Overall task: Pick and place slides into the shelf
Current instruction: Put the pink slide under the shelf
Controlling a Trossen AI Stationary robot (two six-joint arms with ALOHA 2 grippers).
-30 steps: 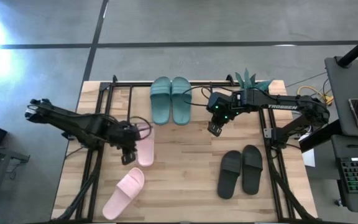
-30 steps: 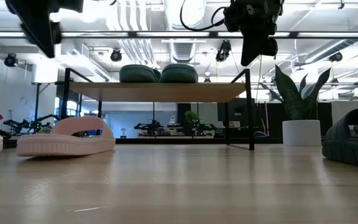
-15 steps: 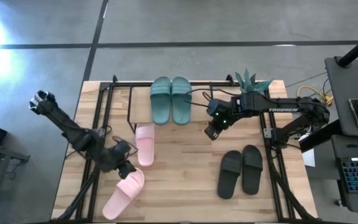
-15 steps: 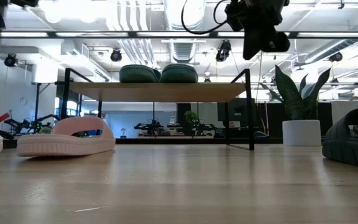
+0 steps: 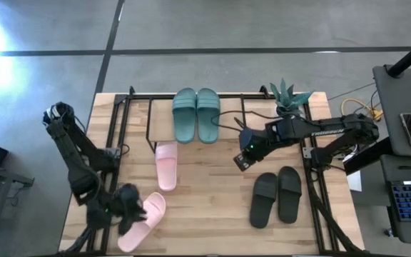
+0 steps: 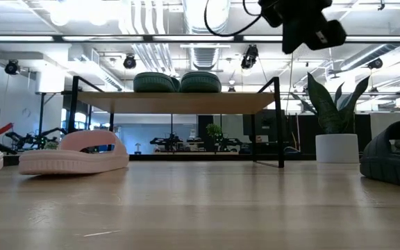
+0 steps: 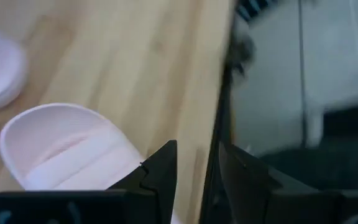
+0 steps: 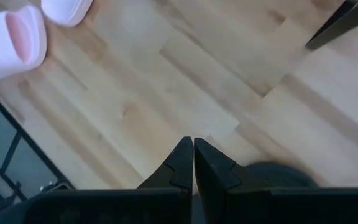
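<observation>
one potted plant (image 5: 289, 95) beside green slides (image 5: 196, 114)

- Left arm folds down the left side of the high view, its left gripper (image 5: 125, 208) low in the lower left of the frame, fingers (image 7: 160, 167) parted with a gap between them.
- Right arm stretches in from the right edge toward centre, its right gripper (image 5: 242, 160) right of centre, fingers (image 8: 182, 163) pressed together, empty.

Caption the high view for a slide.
Dark green rubber slides rest on the shelf's wooden top; left gripper hovers beside a pink slide, black pair waiting.
</observation>
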